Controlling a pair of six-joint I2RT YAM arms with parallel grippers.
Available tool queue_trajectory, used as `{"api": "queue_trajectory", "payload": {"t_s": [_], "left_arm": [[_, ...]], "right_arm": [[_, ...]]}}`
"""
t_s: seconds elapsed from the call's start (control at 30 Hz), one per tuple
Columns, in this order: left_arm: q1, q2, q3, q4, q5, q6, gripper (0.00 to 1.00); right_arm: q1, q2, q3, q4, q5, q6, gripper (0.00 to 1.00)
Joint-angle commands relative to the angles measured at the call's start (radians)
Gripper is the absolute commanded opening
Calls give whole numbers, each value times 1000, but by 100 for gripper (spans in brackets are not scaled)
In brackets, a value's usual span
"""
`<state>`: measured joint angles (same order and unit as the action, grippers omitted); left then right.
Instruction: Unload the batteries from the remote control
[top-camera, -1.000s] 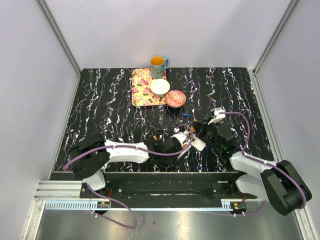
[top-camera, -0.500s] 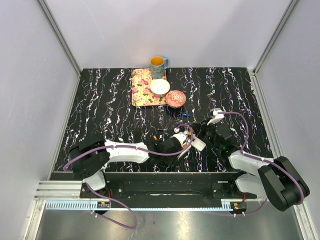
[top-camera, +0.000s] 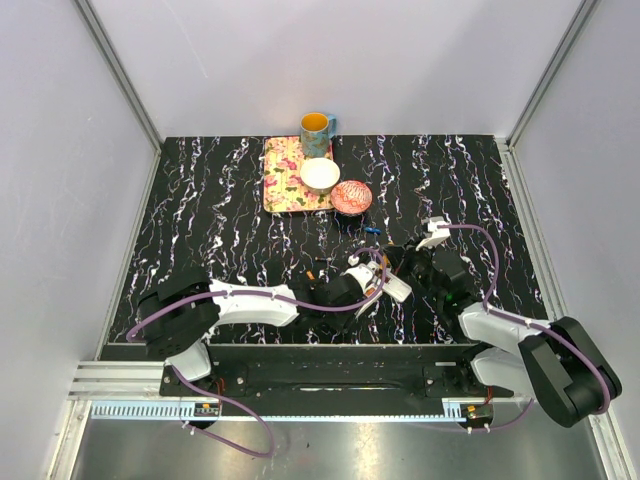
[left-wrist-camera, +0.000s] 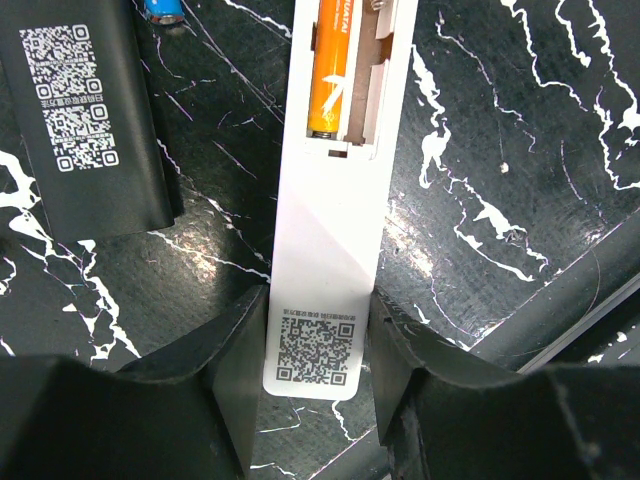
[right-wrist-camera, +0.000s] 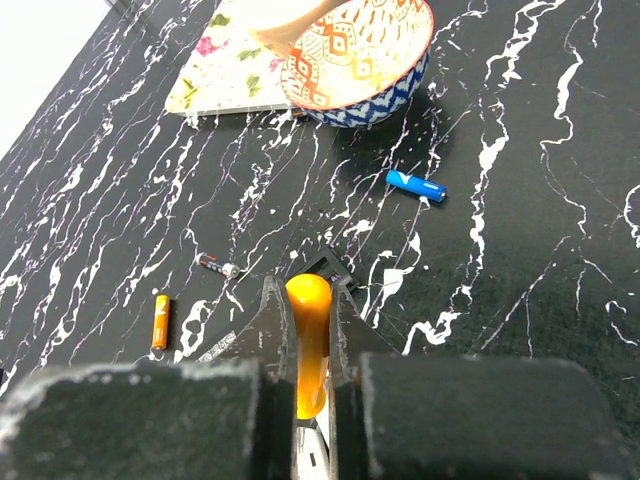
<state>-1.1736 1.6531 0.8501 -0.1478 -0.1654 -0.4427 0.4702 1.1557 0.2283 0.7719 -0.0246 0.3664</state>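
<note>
The white remote control (left-wrist-camera: 330, 250) lies back-up on the table with its battery bay uncovered. One orange battery (left-wrist-camera: 330, 70) sits in the left slot; the right slot looks empty. My left gripper (left-wrist-camera: 318, 320) is shut on the remote's near end, a finger (left-wrist-camera: 240, 350) pressing each side by the QR label. My right gripper (right-wrist-camera: 305, 300) is shut on an orange-handled screwdriver (right-wrist-camera: 308, 340) held just above the remote. Loose on the table lie a blue battery (right-wrist-camera: 415, 185), an orange battery (right-wrist-camera: 160, 320) and a dark battery (right-wrist-camera: 217, 265). In the top view both grippers meet near the white remote (top-camera: 388, 287).
A black slab with QR labels (left-wrist-camera: 85, 110) lies just left of the remote. Farther back stand a patterned bowl (top-camera: 351, 197), a white bowl (top-camera: 320, 175) on a floral tray (top-camera: 282, 185), and a mug (top-camera: 316, 126). Grey walls enclose the table.
</note>
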Motion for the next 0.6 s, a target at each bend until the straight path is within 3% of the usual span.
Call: {"api": "queue_trajectory", "payload": {"t_s": [0.0,0.57], "left_arm": [[6,63,-40,-42,47,-4,18],[6,74,-39,-35,56,-4,17]], "right_arm": [[-1,-28,-3,6,48,-24,0],[2,15,-4,29,-34,3,0]]}}
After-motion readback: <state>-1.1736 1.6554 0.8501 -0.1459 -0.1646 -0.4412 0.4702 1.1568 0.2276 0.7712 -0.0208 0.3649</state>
